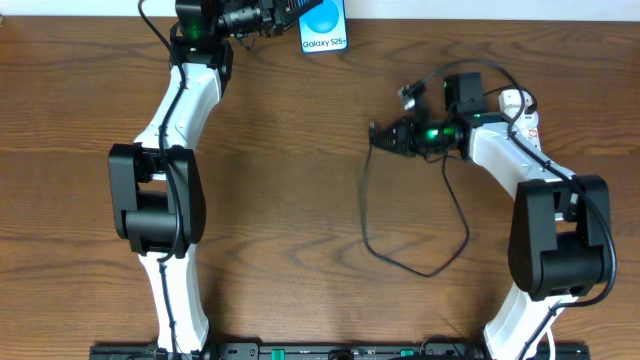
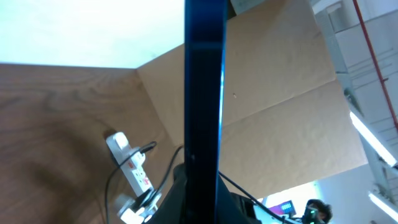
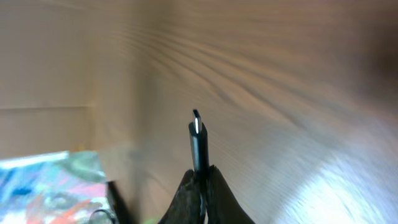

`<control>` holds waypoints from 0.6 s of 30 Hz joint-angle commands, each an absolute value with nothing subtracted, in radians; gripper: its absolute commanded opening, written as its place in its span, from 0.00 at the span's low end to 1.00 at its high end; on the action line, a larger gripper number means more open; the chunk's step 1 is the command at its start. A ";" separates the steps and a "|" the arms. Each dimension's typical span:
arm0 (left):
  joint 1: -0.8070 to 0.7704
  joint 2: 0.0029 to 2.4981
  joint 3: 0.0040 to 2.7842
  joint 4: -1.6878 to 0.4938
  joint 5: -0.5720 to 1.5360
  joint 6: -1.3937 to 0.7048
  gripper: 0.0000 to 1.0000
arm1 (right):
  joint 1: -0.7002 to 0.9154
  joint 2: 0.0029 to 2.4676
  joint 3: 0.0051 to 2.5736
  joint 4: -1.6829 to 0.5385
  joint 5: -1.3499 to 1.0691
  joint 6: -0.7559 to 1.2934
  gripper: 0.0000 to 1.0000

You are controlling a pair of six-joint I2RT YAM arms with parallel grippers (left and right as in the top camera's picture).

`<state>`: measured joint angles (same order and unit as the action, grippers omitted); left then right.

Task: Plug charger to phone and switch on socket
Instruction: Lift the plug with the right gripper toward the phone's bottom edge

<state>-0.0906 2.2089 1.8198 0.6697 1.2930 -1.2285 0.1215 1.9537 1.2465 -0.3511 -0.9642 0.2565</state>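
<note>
The phone (image 1: 325, 24), its blue screen lit, is held up at the table's far edge by my left gripper (image 1: 292, 17), which is shut on it. The left wrist view shows the phone (image 2: 202, 93) edge-on, rising from between the fingers of my left gripper (image 2: 200, 190). My right gripper (image 1: 385, 137), mid-table on the right, is shut on the charger plug (image 3: 198, 140), whose tip points to the table's far edge. Its black cable (image 1: 363, 210) loops down over the wood. The socket (image 1: 517, 100), a white power strip, lies behind the right arm and is partly hidden; it also shows as the socket (image 2: 134, 168) in the left wrist view.
A brown cardboard wall (image 2: 280, 93) stands at the table's right end. Both white arms reach in from the near edge, left arm (image 1: 160, 190) and right arm (image 1: 555, 235). A blurred colourful patch (image 3: 50, 186) shows at the lower left of the right wrist view.
</note>
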 commanded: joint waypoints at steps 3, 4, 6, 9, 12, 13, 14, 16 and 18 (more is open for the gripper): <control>-0.097 2.188 1.837 0.686 1.316 -1.273 0.07 | 0.128 1.913 1.249 -0.202 -1.220 0.281 0.01; -0.098 2.188 1.837 0.686 1.316 -1.268 0.07 | 0.133 1.913 1.249 -0.183 -1.221 0.300 0.01; -0.099 2.188 1.837 0.686 1.316 -1.243 0.08 | 0.142 1.913 1.249 -0.139 -1.235 0.329 0.01; -0.099 2.188 1.837 0.686 1.308 -1.224 0.08 | 0.158 1.905 1.251 -0.089 -1.249 0.359 0.01; -0.099 2.188 1.837 0.633 1.279 -1.181 0.07 | 0.171 1.882 1.261 -0.078 -1.249 0.363 0.01; -0.099 2.188 1.837 0.602 1.266 -1.161 0.08 | 0.176 1.871 1.266 -0.078 -1.248 0.363 0.01; -0.100 2.188 1.837 0.563 1.251 -1.139 0.08 | 0.179 1.860 1.270 -0.078 -1.243 0.363 0.01; -0.100 2.188 1.837 0.467 1.217 -1.093 0.07 | 0.188 1.837 1.279 -0.079 -1.220 0.369 0.01; -0.100 2.188 1.837 0.422 1.202 -1.064 0.07 | 0.195 1.816 1.283 -0.078 -1.188 0.374 0.02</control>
<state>-0.0975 2.2089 1.8198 0.4374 1.2480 -1.1519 0.1802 1.8759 1.2488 -0.0837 -1.2007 0.3565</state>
